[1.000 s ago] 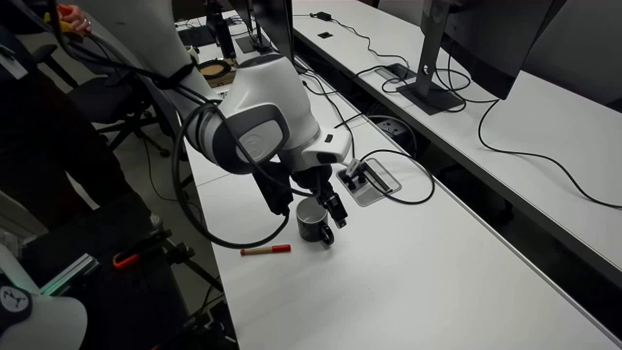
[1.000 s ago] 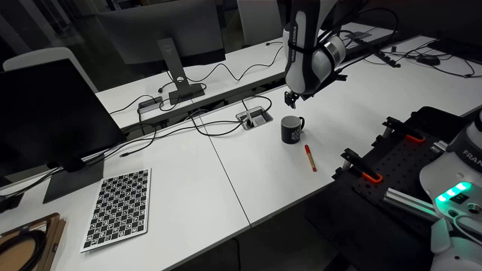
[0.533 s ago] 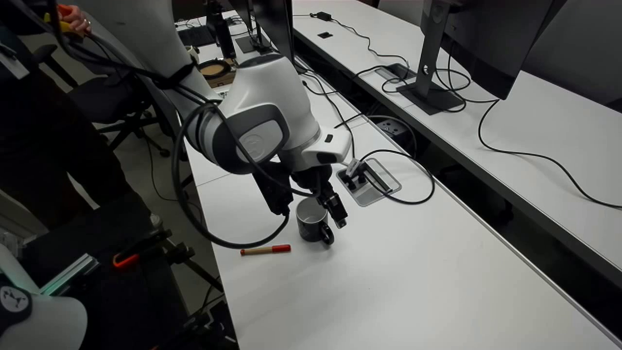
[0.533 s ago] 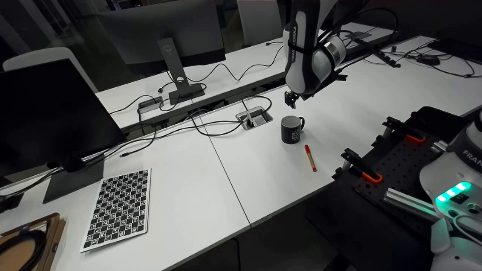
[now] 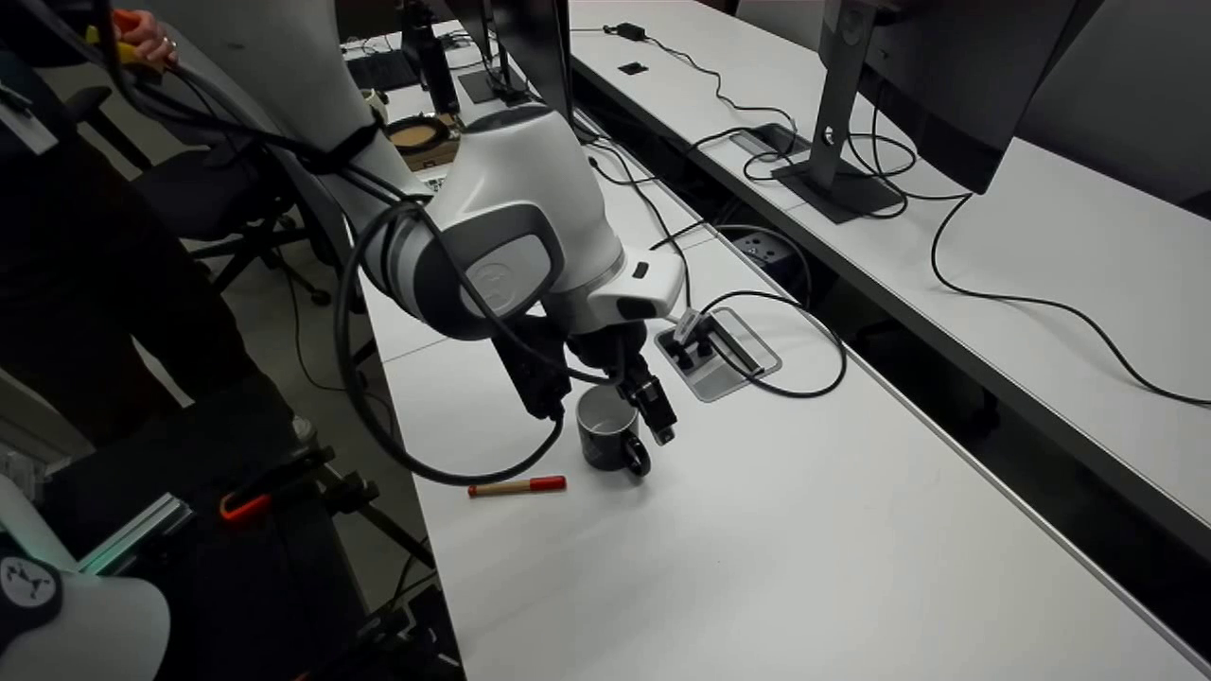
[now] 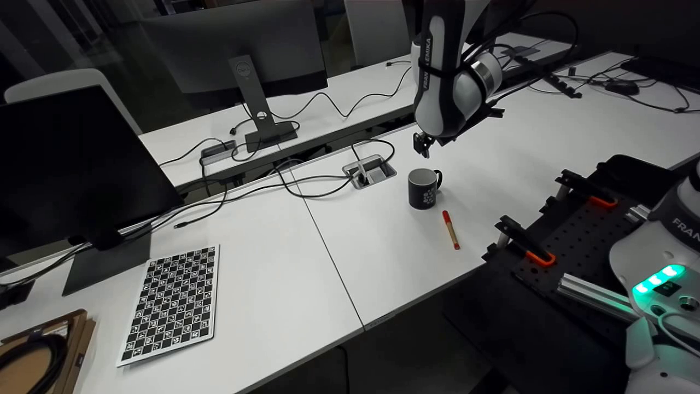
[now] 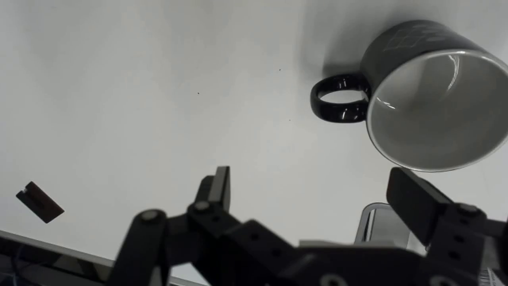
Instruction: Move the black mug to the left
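Note:
The black mug stands upright on the white table, in both exterior views (image 5: 605,446) (image 6: 421,192). It has a light grey inside and a loop handle. In the wrist view the mug (image 7: 401,45) is at the upper right, cut by the frame edge, with its handle pointing left. My gripper (image 7: 310,172) is open, with nothing between its fingers. In the wrist view its right fingertip overlaps the near edge of the mug's rim; I cannot tell whether they touch. In an exterior view the gripper (image 6: 423,146) hangs above the table, just behind the mug.
A red and tan pen (image 6: 451,230) lies beside the mug. A socket recess with cables (image 6: 369,172) is set in the table near the mug. A checkered board (image 6: 172,306) and a monitor (image 6: 82,175) stand farther off. A small dark red piece (image 7: 39,202) lies near the table edge.

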Available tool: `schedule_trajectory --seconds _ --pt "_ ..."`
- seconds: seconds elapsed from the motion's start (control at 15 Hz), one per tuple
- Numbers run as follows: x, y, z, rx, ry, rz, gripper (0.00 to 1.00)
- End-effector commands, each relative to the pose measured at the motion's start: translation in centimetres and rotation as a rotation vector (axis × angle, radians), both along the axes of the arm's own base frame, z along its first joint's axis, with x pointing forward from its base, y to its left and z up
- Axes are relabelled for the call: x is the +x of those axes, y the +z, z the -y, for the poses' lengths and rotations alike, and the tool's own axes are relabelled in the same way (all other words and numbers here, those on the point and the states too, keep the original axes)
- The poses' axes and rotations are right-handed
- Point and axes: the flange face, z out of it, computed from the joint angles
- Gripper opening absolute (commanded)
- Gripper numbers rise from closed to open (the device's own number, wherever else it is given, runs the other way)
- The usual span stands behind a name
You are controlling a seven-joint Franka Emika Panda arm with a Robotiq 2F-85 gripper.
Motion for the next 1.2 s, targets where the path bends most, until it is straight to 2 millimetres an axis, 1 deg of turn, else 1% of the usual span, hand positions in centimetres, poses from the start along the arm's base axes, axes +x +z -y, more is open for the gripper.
schedule_trajectory --seconds 0.0,0.2,0.53,0.8,0.93,1.13 --pt "0.1 0.1 1.2 0.016 0.027 0.01 1.0" --pt "0.3 0.5 2.6 0.041 0.108 0.031 1.0" --pt "0.4 1.0 4.5 0.046 0.376 0.033 1.0" --pt "-0.1 0.2 5.8 0.012 0.52 -0.038 1.0" --pt "-0.5 -0.4 6.0 -0.009 0.605 -0.078 1.0" --pt "-1.3 -1.2 5.5 -0.034 0.757 -0.134 1.0"
